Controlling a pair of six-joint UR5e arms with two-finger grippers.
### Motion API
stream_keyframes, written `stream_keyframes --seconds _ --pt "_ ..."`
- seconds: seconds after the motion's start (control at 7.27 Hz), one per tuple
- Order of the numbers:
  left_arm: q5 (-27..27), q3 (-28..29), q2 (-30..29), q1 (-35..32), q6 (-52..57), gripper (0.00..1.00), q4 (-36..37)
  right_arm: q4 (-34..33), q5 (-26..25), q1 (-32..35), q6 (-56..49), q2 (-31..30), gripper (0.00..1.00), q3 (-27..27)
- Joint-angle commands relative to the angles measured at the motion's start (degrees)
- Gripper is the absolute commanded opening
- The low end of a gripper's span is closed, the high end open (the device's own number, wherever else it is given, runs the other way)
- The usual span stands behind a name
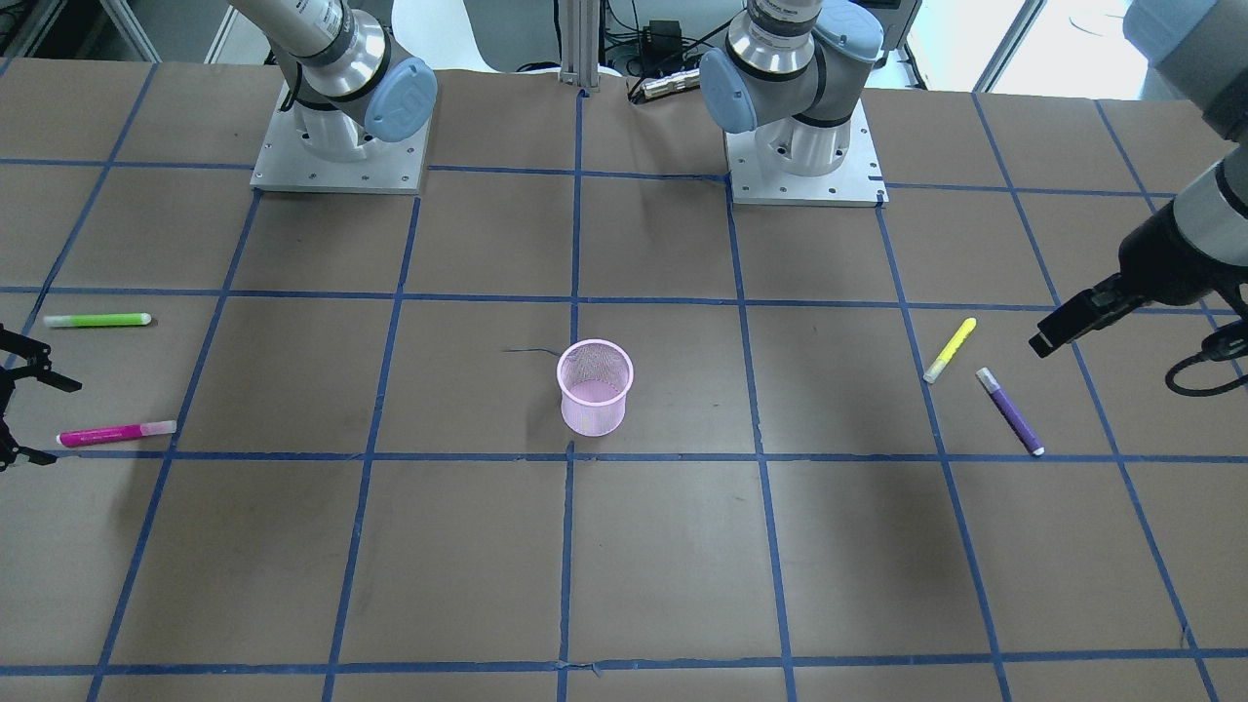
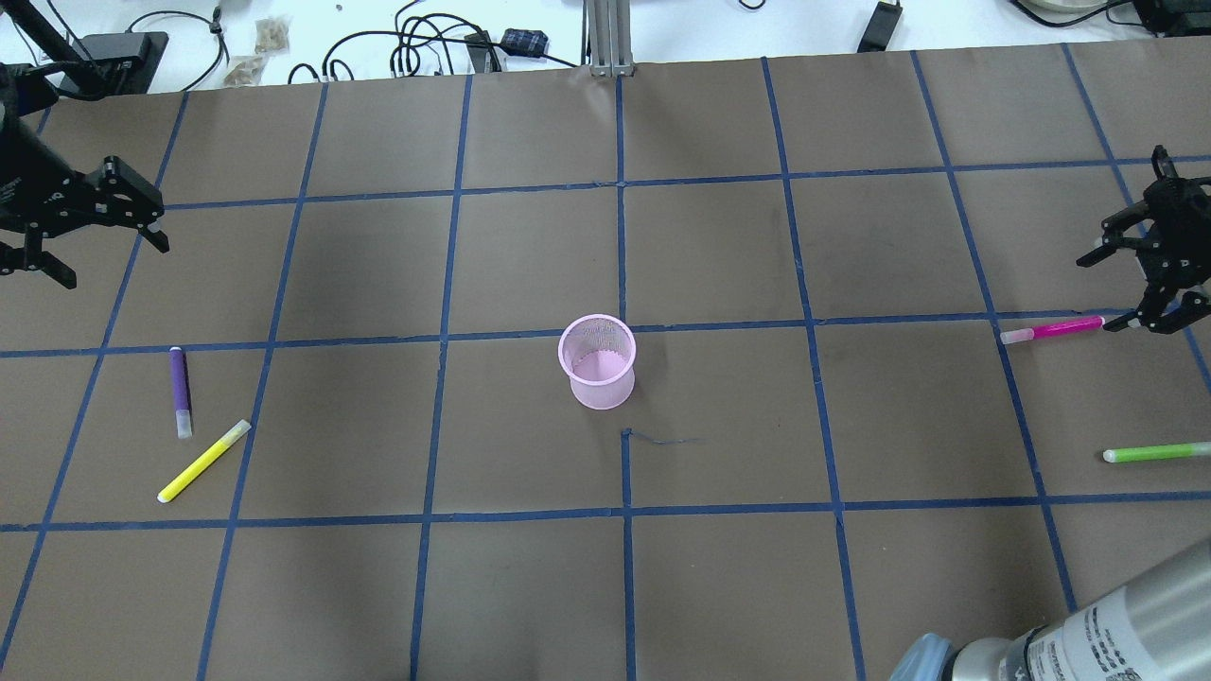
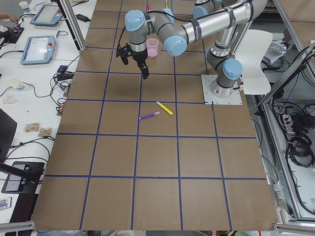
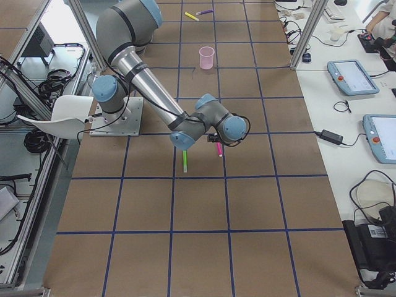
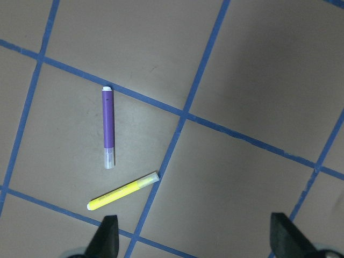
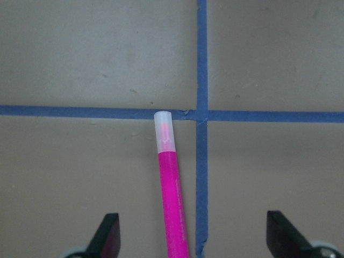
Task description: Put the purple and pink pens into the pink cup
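Of first concern, the pink marker pen [image 6: 172, 204] with a translucent cap: flat on the brown paper-covered table [image 2: 851, 586], far out on the robot's right side, well apart from the pink mesh cup [image 2: 601, 388] standing upright at mid-table. Lies with its long axis pointing roughly at the cup, capped end toward it, coloured tail toward the right gripper [image 2: 1107, 291]. Runs, in the right wrist view, straight up between the two fingertips [image 6: 110, 239], a little nearer one than the other, and so crosses the closing line squarely. Touches neither finger.

Right gripper: spread wide, empty, straddling the pen's tail end, apparently low over the table, though whether already level with the pen cannot be told. Calls, on this reading, for little more than a short drop and a squeeze.

Then the purple marker pen [image 5: 108, 126] with a pale cap: flat on the table on the robot's left side, just beside a yellow pen [image 5: 123, 192] but not touching it. Sits ahead of the left gripper [image 5: 194, 239] and off to one side in the left wrist view, outside the span of the fingers.

Left gripper: likewise wide open, holding nothing, hanging clear above the table to judge from the side view. Needs a sideways shift and a descent before any grasp.

Plainly nearer a pick: the right arm, on the pink pen. Lying near that pen, a green pen [image 2: 1154, 453], no part of the task.
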Motion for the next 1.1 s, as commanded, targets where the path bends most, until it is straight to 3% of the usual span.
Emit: stream_keyframes --seconds 0.0,0.14,0.28,0.55,0.69,0.96 --pt "0.0 -1.1 -4.8 5.4 -0.1 1.00 3.0 -0.5 2.9 -1.6 -5.4 4.0 0.93 0.0" --pt "-0.1 -4.4 -7.8 5.5 -0.3 1.00 11.9 -0.5 2.8 -2.0 -5.6 4.6 0.86 -0.3" --pt "0.0 -8.3 -9.6 5.5 0.0 1.00 19.3 -0.4 2.9 -2.0 -5.7 4.7 0.86 0.1" --pt "-0.1 -10.8 -11.5 6.7 0.9 1.00 21.1 -0.5 2.8 -2.0 -5.9 4.7 0.81 0.1" --pt "0.0 -10.4 -13.1 7.7 1.7 1.00 21.7 -0.5 2.8 -2.0 -6.8 4.7 0.67 0.2" --pt "0.1 -9.9 -14.9 7.9 1.7 1.00 23.5 -0.5 2.8 -2.0 -7.0 5.1 0.61 0.2"
